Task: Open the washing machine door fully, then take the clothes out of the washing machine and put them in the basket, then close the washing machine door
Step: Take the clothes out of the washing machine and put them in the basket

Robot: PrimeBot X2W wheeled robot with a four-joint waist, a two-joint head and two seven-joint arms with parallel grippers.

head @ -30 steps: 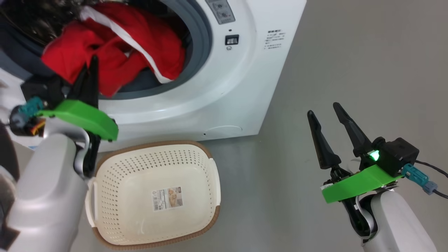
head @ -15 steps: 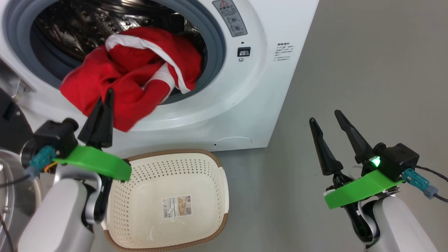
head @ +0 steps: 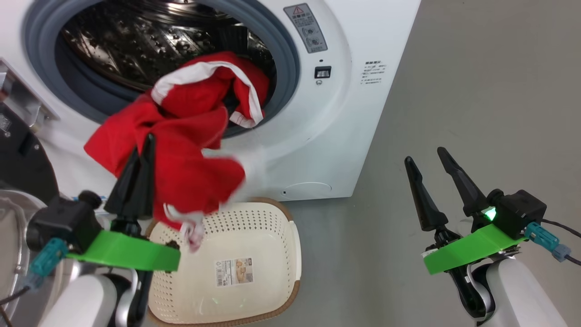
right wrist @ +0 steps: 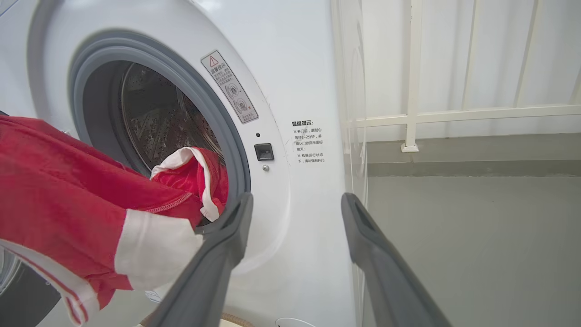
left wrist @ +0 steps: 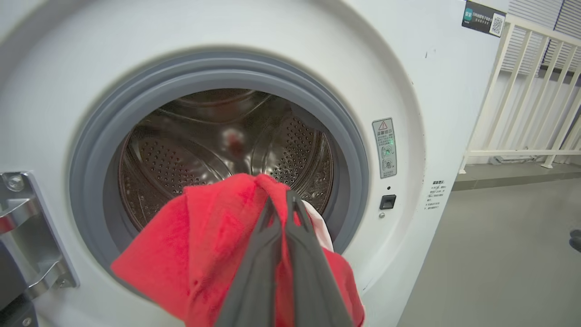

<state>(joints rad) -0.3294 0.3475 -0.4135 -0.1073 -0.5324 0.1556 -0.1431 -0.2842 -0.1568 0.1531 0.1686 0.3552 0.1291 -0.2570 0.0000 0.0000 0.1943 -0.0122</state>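
The white washing machine (head: 327, 136) stands with its steel drum (head: 150, 36) exposed. Its black door (head: 18, 154) is swung out at the left edge of the head view. The red clothes (head: 190, 168) with white trim trail from the drum's lower rim out over the far-left corner of the cream basket (head: 297, 254) on the floor in front. My left gripper (head: 146, 143) is shut on the clothes (left wrist: 204, 240), its fingers (left wrist: 254, 254) pressed together over a fold just outside the opening. My right gripper (head: 425, 155) hangs open and empty to the right, above the floor.
Grey floor (head: 476, 91) stretches to the right of the machine. A white railing (right wrist: 454, 113) stands behind it on the right. The door's metal hinge (left wrist: 27, 227) juts out at the left of the opening. A paper sticker (head: 233, 271) lies on the basket's bottom.
The head camera has shifted. My left gripper has drawn back from the opening with the clothes, which now hang further out, with their lower end over the basket. The right gripper stays open.
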